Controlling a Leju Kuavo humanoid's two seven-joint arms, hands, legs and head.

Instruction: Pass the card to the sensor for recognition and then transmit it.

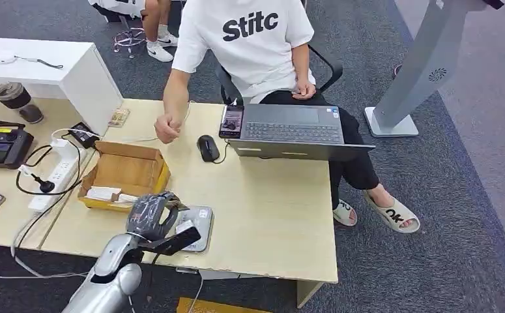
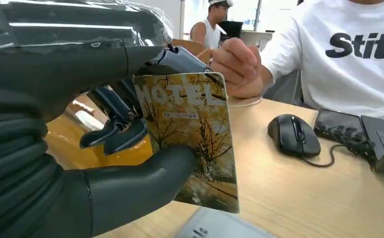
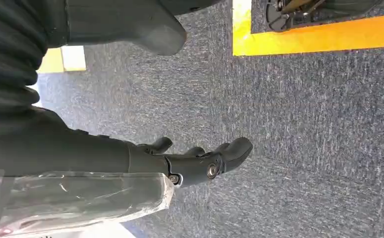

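The card (image 2: 192, 139) is held by the left hand (image 2: 105, 148) — the thick thumb is pressed on its printed face and the darker fingers (image 2: 113, 131) are curled behind it, so the card stands nearly upright. In the head view the left hand (image 1: 150, 215) is seen at about 7 o'clock of the table (image 1: 269, 215), just above the grey sensor (image 1: 199, 225), and a pale corner of the card (image 1: 186, 227) is seen over the sensor's top. It cannot be told whether the card touches the sensor.

Some risks are judged from this. The card is gripped low on one side only, so it may be turned or slipped out when it is lowered flat. If it is presented upright, as now, recognition may fail. The cardboard box (image 1: 127, 171) lies just beside the hand at 11 o'clock, and it may be knocked by the fingers. For the handover, the person's hand (image 1: 167, 128) is closed in a fist at about 12 o'clock — the mouse (image 1: 208, 147) and its cable lie near the path and may be caught.

The right hand (image 3: 194, 161) hangs over the carpet; its fingers are apart and nothing is held.
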